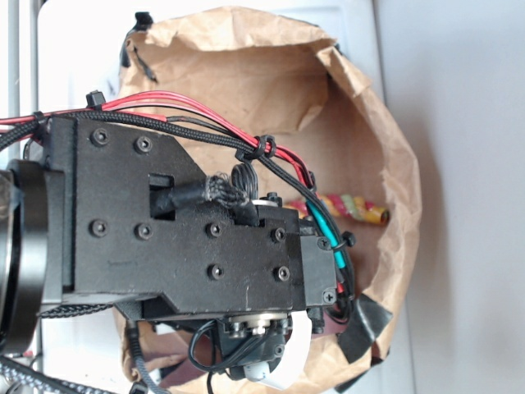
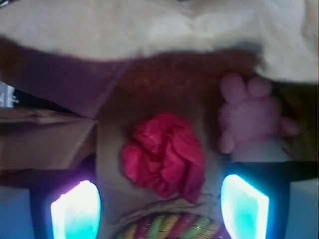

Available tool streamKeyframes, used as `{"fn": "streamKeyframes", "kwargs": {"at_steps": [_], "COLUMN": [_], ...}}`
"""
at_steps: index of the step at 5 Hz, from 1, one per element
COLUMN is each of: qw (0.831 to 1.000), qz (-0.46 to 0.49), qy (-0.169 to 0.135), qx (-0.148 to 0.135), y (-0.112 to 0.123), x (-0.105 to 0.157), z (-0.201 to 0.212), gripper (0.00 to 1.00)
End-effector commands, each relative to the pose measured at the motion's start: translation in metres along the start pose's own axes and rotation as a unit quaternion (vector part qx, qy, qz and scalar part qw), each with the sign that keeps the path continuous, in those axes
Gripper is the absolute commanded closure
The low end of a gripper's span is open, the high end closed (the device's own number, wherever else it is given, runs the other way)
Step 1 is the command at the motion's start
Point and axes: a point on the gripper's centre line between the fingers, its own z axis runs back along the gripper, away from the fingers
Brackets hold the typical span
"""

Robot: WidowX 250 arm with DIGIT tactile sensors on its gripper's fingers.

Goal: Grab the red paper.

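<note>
The red paper (image 2: 164,154), a crumpled bright red wad, lies on the floor of a brown paper bag (image 2: 60,144) in the wrist view. My gripper (image 2: 159,206) is open, its two glowing pads (image 2: 76,211) standing wide apart at the bottom corners. The wad sits between and a little beyond the pads, touching neither. In the exterior view the black arm (image 1: 180,222) covers the bag's inside, so the red paper is hidden there.
A pink plush bunny (image 2: 251,119) lies right of the wad. A red-yellow-green twisted rope (image 2: 169,226) lies just under the gripper, its end showing by the bag's right wall (image 1: 357,207). The bag's crumpled walls (image 1: 246,57) rise all round.
</note>
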Motion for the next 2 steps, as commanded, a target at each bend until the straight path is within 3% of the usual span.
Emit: {"fn": "streamKeyframes", "kwargs": {"at_steps": [1,2], "qw": [0.999,0.999], "qz": [-0.030,-0.033], "qy": [0.014,0.016], "qx": [-0.002,-0.005], "y": [-0.0179,-0.0255], "x": [0.0187,0.0259], "z": [-0.0156,-0.0222], "gripper": [0.00,0.00]}}
